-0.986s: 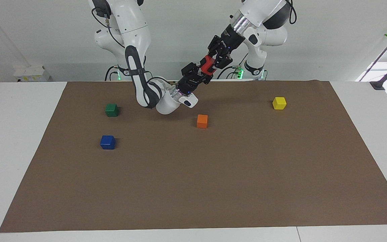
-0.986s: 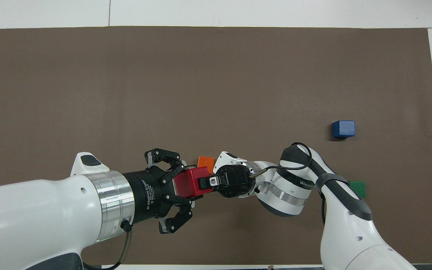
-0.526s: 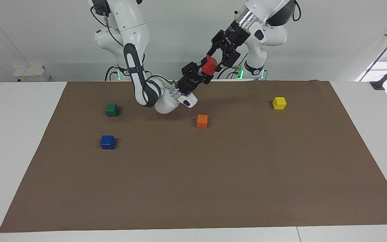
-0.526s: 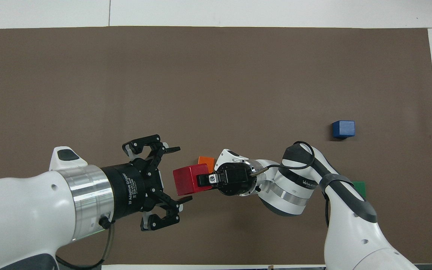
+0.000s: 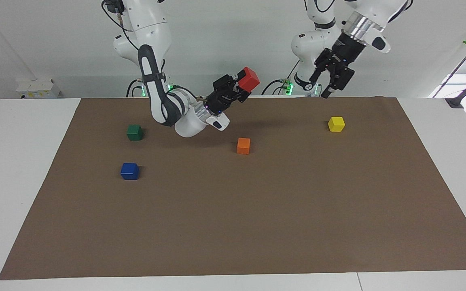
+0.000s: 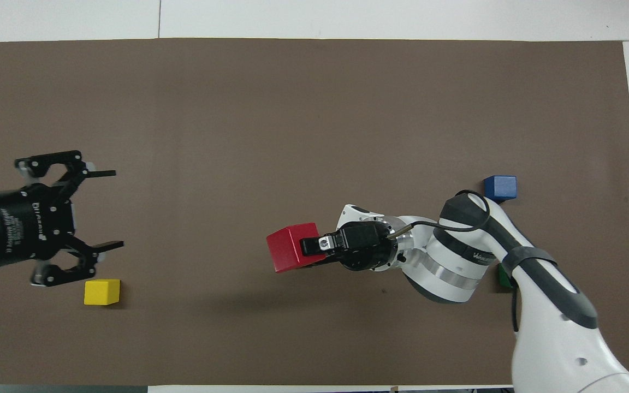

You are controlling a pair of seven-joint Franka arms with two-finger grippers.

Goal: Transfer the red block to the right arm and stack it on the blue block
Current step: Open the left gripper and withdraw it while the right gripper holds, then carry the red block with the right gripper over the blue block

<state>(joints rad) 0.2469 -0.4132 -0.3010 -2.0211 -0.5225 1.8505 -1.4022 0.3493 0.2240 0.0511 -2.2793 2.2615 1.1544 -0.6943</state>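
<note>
Red block [image 5: 249, 79] sits clamped in our right gripper [image 5: 238, 85], up in the air over the mat [image 5: 257, 226] near the orange block [image 5: 243, 146]. Our left gripper [image 5: 332, 76] hangs spread and empty above the yellow block [image 5: 336, 123], moving away. We should swing toward the blue block [image 5: 129, 171], level the red block squarely over it, then lower slowly before letting go.

Red block [image 5: 248, 79] aloft in right end effector [image 5: 239, 86], blue block [image 5: 129, 171] on mat

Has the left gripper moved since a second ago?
Yes. The left gripper let go of the red block and pulled back toward the left arm's end, now up above the yellow block.
</note>
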